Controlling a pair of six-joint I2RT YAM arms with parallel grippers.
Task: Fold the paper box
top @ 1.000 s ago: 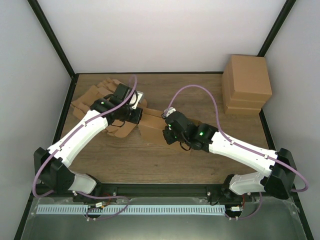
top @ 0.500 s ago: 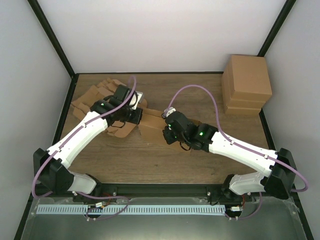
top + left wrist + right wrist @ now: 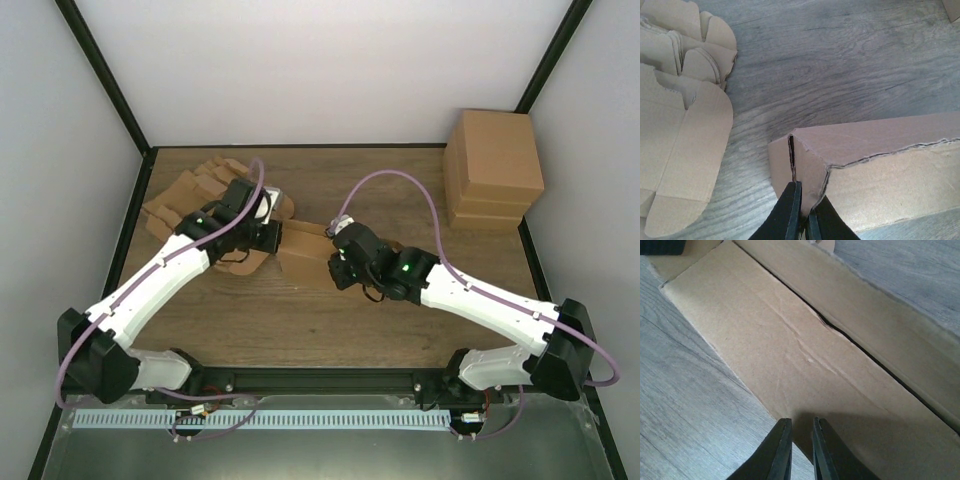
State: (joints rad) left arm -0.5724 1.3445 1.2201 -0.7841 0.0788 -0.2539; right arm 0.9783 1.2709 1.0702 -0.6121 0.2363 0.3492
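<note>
Setting: wood-grain table (image 3: 380, 320) closed in by white walls, with two white arms reaching in from its near edge.
Subject: the paper box (image 3: 303, 255), plain brown and partly formed, is held up over mid-table between the two arms. A long panel is folded over, and a dark seam shows where it meets the next.
Left gripper (image 3: 804, 200): closed tight at the box's left end. Its black fingers appear to pinch the thin wall at the corner, just beside an open slit in the card.
Right gripper (image 3: 799, 422): parted by only a narrow slit, with nothing between the fingers. Its tips sit at the near edge of the box's broad panel, and whether they touch the card cannot be told.
Handling, as judged: light and stiff across each panel, and willing to bend only along its scored creases. It is likely to spring open when let go. The smooth faces should slide easily on the wood, so one arm may need to pin the box while the other folds. Edges and tabs would crush under a hard pinch.
Where to hold, as judged: a wall's free edge or a flap close to its crease, not the middle of a panel.
Left of scene: a ragged heap of cardboard blanks (image 3: 190, 195), just beside the box's held end.
Far right corner: a stack of finished boxes (image 3: 492, 170), well apart from the work.
</note>
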